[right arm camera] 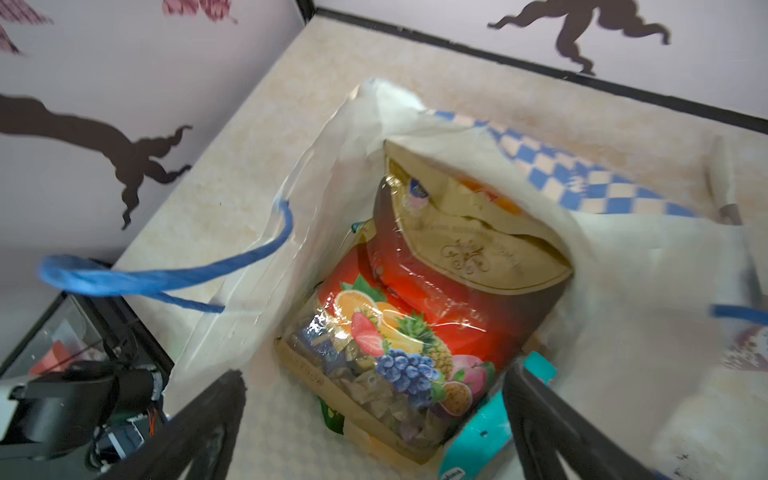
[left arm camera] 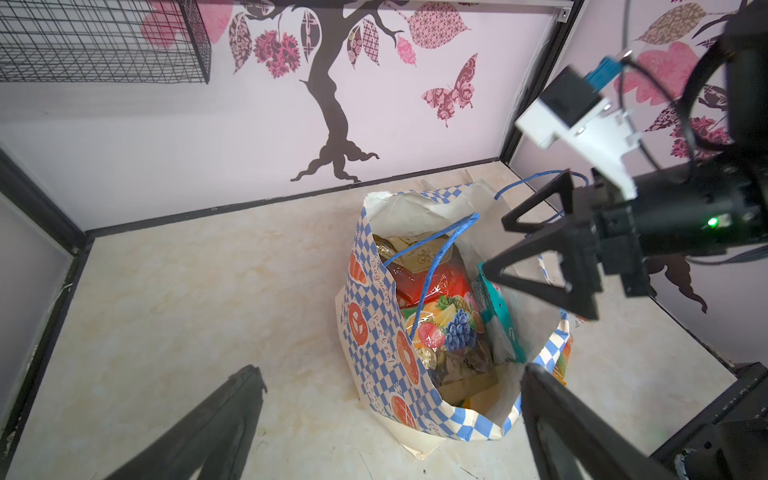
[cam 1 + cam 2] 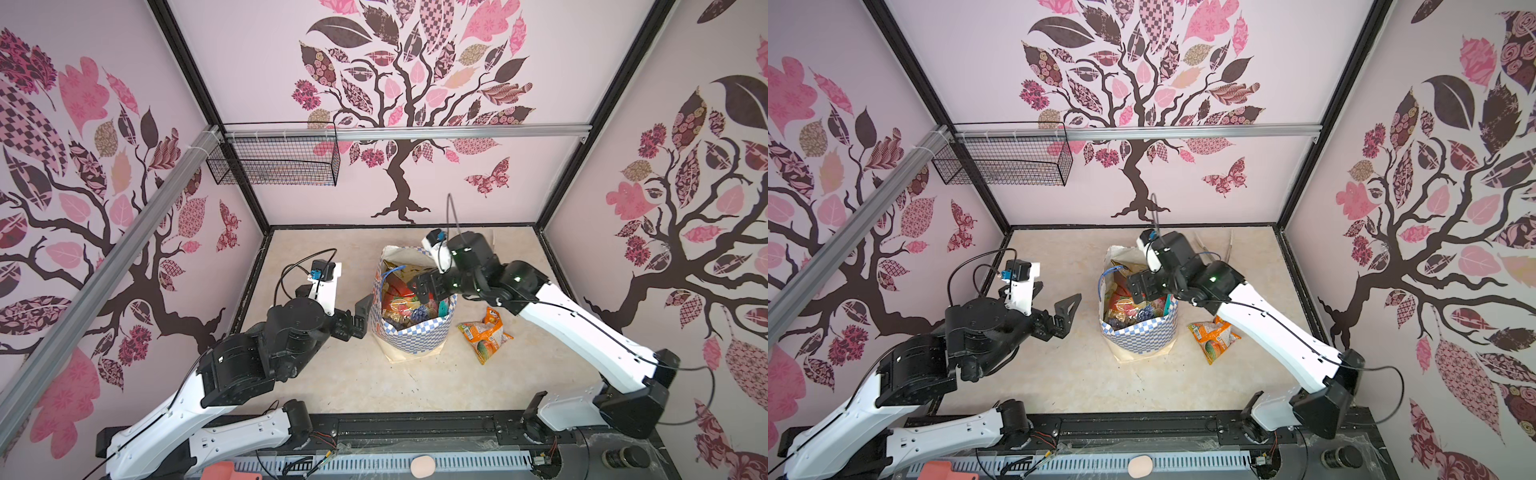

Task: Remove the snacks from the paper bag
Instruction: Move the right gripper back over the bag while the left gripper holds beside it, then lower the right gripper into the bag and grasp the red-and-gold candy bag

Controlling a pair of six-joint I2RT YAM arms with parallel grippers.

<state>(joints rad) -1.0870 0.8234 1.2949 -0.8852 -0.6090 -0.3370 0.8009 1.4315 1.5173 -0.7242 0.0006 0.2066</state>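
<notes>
Snacks mostly inside bag (image 3: 415,338): red packet (image 1: 415,316) on top, teal packet (image 2: 496,316) upright against wall. Bag upright mid-table (image 3: 332,374), mouth open, so reachable from above. Orange packet (image 3: 486,332) out, lying just right of bag. Right gripper (image 2: 494,243) over mouth, fingers wide apart, empty; likely lining up next pick. Left gripper (image 3: 1066,316) just beside bag, fingers apart, empty; probably placed to steady it.

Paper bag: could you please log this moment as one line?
right pincer: open, at paper bag mouth | left pincer: open, beside bag | orange packet: out | red fruit packet: inside
</notes>
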